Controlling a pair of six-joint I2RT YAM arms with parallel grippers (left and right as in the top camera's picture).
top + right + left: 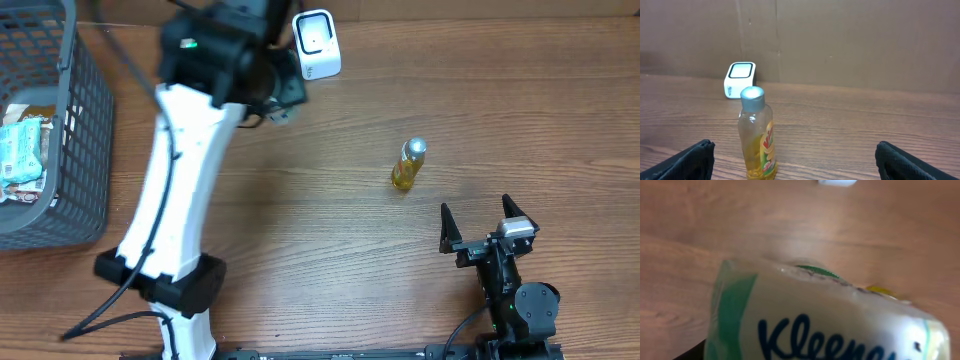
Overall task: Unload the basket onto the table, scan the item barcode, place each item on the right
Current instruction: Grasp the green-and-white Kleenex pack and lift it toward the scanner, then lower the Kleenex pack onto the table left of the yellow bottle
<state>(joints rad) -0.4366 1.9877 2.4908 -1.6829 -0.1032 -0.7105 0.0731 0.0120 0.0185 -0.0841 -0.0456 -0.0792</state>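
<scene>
The grey basket [85, 120] at far left holds a few wrapped packets [22, 150], while the left gripper [272, 92] pinches the Kleenex pack [825, 325] off the table just beside the white scanner [315, 45], its fingers hidden behind the pack. I judge the scan to be in hand; the next move calls for turning the pack until its barcode, unseen here, faces the scanner window. Further right a yellow bottle [408, 165] stands upright, and near it the right gripper [487, 225] waits spread wide and empty.

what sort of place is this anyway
Probably a mock shop checkout: a white barcode scanner on the wooden table, a grey basket of packaged goods, a Kleenex pack and a small bottle.
</scene>
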